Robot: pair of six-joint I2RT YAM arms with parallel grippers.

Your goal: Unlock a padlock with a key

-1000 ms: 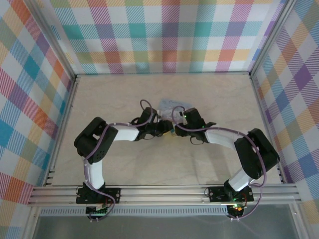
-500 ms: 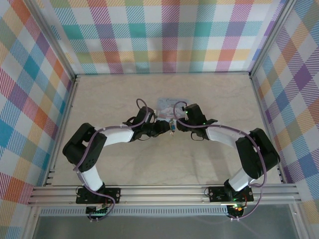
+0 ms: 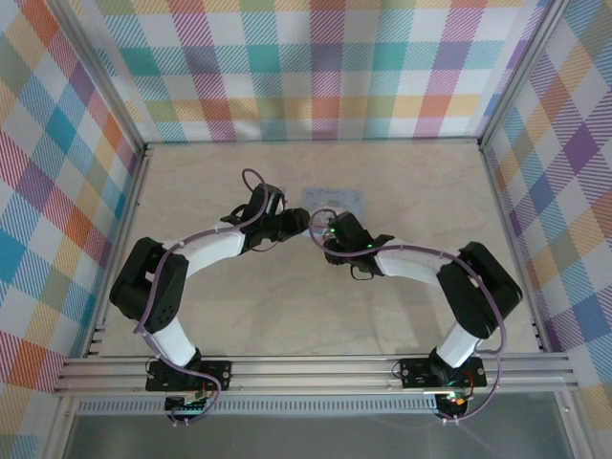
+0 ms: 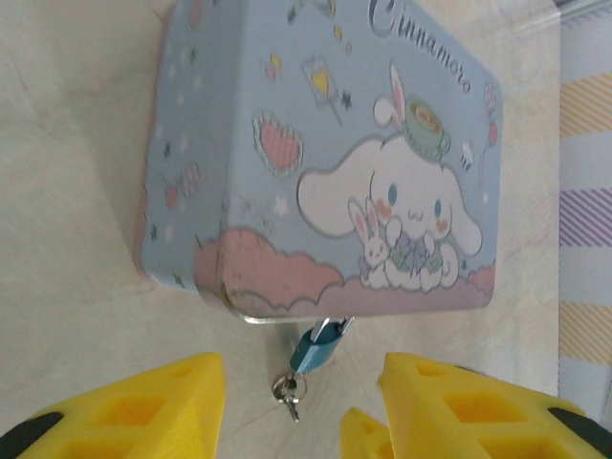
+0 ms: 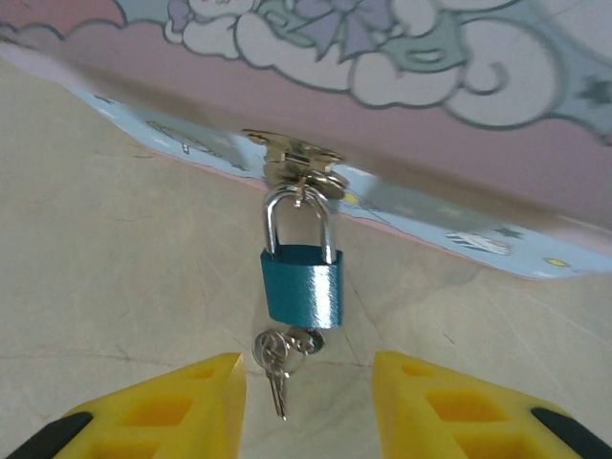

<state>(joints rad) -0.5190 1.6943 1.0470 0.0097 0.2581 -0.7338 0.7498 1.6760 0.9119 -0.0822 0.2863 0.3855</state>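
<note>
**Both grippers released, padlock on the tin's hasp between them**

Top view: the left gripper [image 3: 298, 223] comes in from 9 o'clock and the right gripper [image 3: 321, 229] from 3 o'clock. Their tips sit just beside each other near mid-counter [image 3: 287, 316]. The pale blue cartoon tin [image 3: 337, 199] lies flat at abt 1 o'clock of that meeting point.

Left wrist view: the yellow fingers [image 4: 143, 406] are spread wide w/ nothing gripped. The tin's long edge runs across the frame at 12 o'clock. The padlock [image 4: 318, 346] is a small teal body w/ a silver shackle, and it hangs off that edge at 6 o'clock, centred ahead of the gap. The key [image 4: 287, 392] lies at 7 o'clock of the padlock, touching its bottom end.

Right wrist view: this gripper is also released, jaws apart and touching nothing. The shackle passes through the brass hasp [image 5: 295, 158] on the tin's rim, and both legs enter the body. The key and its ring rest against the body's underside. Can't tell if the key sits in the keyhole. Padlock and key lie on the counter btwn the two finger lines, just ahead of the tips.
</note>
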